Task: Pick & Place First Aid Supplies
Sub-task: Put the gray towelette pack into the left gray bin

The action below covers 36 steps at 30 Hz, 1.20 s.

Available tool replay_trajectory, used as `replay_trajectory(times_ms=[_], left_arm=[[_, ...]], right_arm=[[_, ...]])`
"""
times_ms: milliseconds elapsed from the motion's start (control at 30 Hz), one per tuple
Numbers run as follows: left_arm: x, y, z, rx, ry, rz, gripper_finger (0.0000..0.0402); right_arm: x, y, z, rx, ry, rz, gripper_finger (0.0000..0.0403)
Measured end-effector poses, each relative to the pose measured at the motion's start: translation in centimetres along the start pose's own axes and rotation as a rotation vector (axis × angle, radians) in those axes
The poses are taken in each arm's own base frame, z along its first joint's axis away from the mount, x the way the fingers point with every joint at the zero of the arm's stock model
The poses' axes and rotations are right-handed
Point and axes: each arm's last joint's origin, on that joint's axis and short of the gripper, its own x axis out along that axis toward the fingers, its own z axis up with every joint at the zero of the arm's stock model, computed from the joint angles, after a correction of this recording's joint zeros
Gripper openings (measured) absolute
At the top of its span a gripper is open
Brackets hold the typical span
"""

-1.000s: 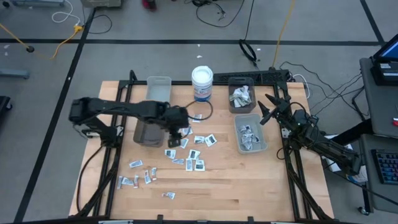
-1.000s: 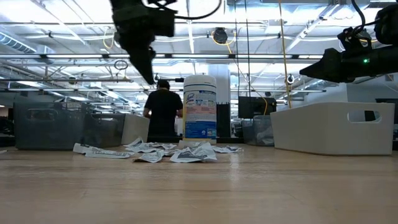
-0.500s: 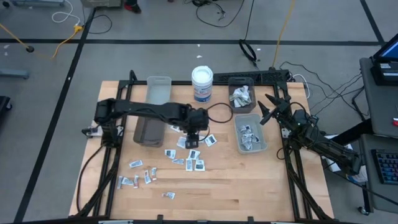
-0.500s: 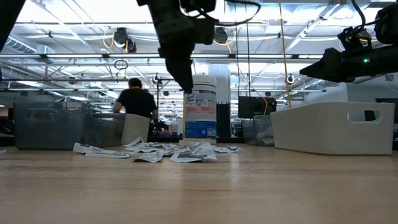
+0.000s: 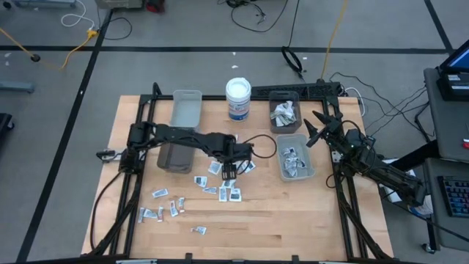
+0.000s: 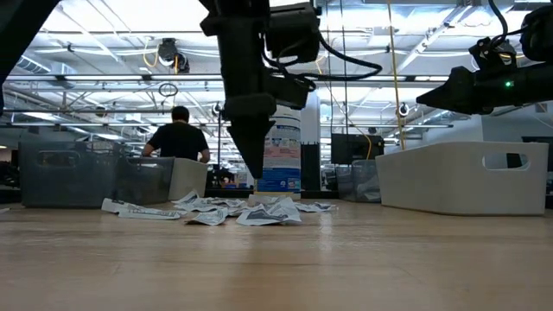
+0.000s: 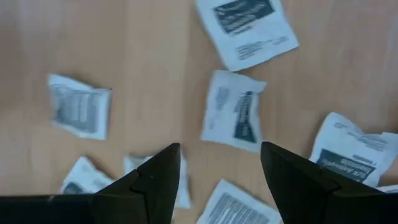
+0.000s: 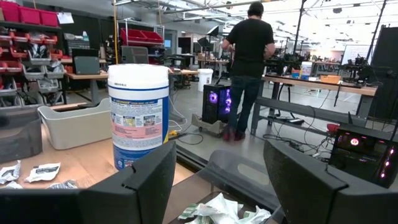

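Since second ago, our left tool point(image 5: 229, 174) swung from grey bin point(image 5: 178, 136) near counter's left edge out to mid-counter, dropping low over first aid supplies point(image 5: 220, 183). Fingers point(image 7: 155, 180) partly open, nothing held, one white packet point(image 7: 235, 118) framed between them. We judge pick imminent. Right tool point(image 5: 314, 126) parked partly open, empty, at counter's right edge by filled bins point(image 5: 295, 158).

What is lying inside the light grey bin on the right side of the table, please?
The light grey bin holds a loose pile of white packets with dark print. Whatever lies beneath the top layer, and how deep the pile goes, is covered.
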Motion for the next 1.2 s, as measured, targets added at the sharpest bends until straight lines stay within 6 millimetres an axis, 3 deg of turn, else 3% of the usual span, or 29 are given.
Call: replay_trajectory(times_ms=[233,767,867,1200], left_arm=[[2.2,-1.9,0.2,0.03,0.023,-0.015,0.023],[3.2,-3.2,-0.5,0.077,-0.002,0.034,0.0219],[3.2,-3.3,-0.4,0.085,-0.008,0.032,0.0184],[3.1,-3.7,-0.3,0.058,-0.034,0.052,0.001]], right_arm=[[0.0,0.0,0.0,0.0,0.0,0.0,0.0238],[0.0,0.0,0.0,0.0,0.0,0.0,0.0238],[0.0,0.0,0.0,0.0,0.0,0.0,0.0238],[0.0,0.0,0.0,0.0,0.0,0.0,0.0238]])
